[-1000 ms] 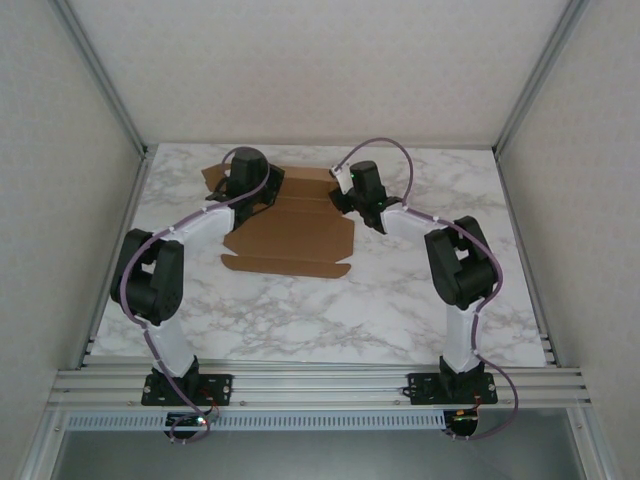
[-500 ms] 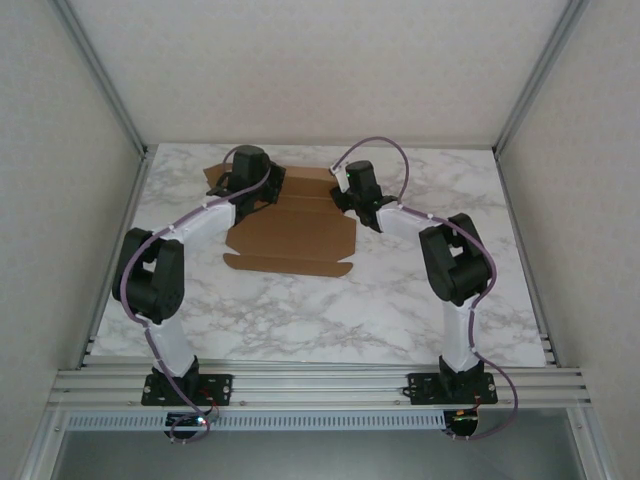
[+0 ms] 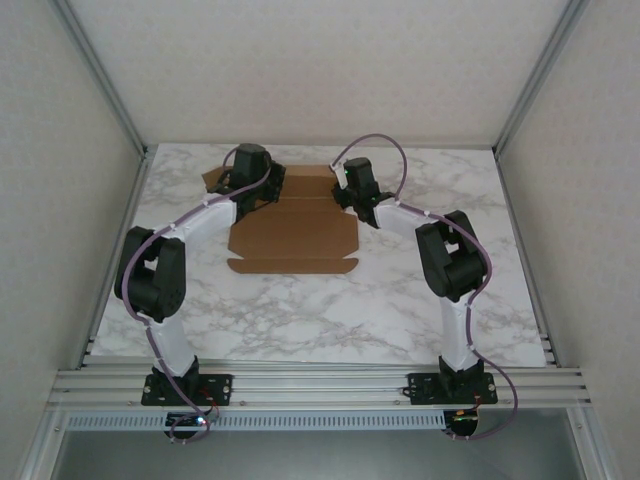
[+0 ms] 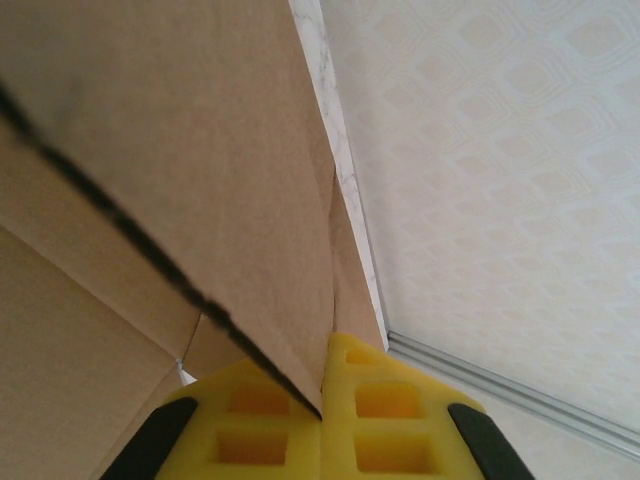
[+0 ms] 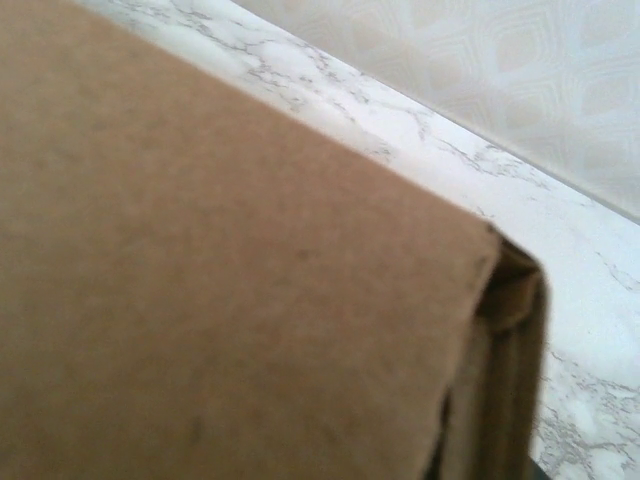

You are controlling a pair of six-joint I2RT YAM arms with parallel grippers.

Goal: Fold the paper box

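Note:
The paper box (image 3: 290, 235) is a brown cardboard sheet with flaps, lying partly folded at the back middle of the marble table (image 3: 330, 310). My left gripper (image 3: 252, 178) is at its back left corner. In the left wrist view the yellow pads (image 4: 385, 420) are pressed together on the edge of a raised cardboard panel (image 4: 200, 150), so that gripper (image 4: 325, 385) is shut on it. My right gripper (image 3: 352, 188) sits at the box's back right flap. In the right wrist view a cardboard panel (image 5: 220, 280) lies close over the lens and hides the fingers.
Patterned white walls and aluminium frame posts (image 3: 110, 90) close in the table on three sides. The back wall (image 4: 500, 200) stands just behind the box. Bare marble (image 3: 330, 330) lies between the box and the arm bases, and to the right (image 5: 560, 250) of the box.
The right gripper has moved a little back and left along the box's rear flap. The box has swung so its front flap now lies square to the table edge. The left grip is unchanged.

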